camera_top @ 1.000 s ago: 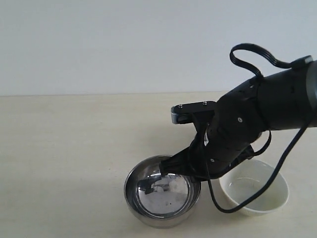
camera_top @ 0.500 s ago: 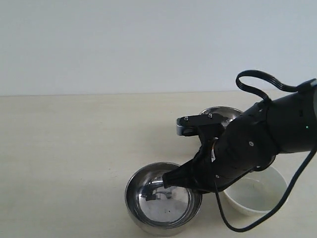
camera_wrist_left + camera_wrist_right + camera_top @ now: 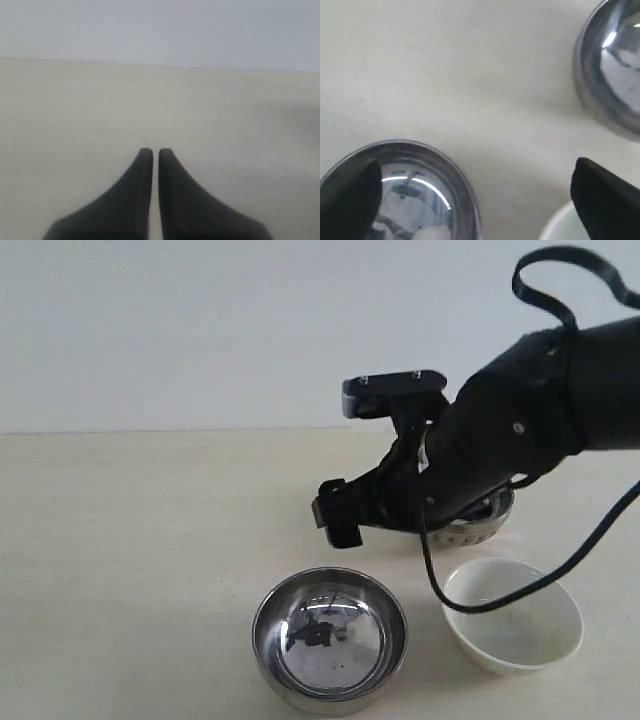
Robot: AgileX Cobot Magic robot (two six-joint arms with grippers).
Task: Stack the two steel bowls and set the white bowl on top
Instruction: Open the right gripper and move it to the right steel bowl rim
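Steel bowls sit apart on the tabletop (image 3: pixel 120 540): the front steel bowl (image 3: pixel 330 642) lies open and upright, and the rear steel bowl (image 3: pixel 480 528) is mostly hidden behind your right arm. The white bowl (image 3: pixel 513 628) stands just beside the front steel bowl. Your right hand (image 3: pixel 475 172) hangs above the tabletop, fingers spread wide and holding nothing; your left hand (image 3: pixel 155 155) has its fingers nearly together, empty.
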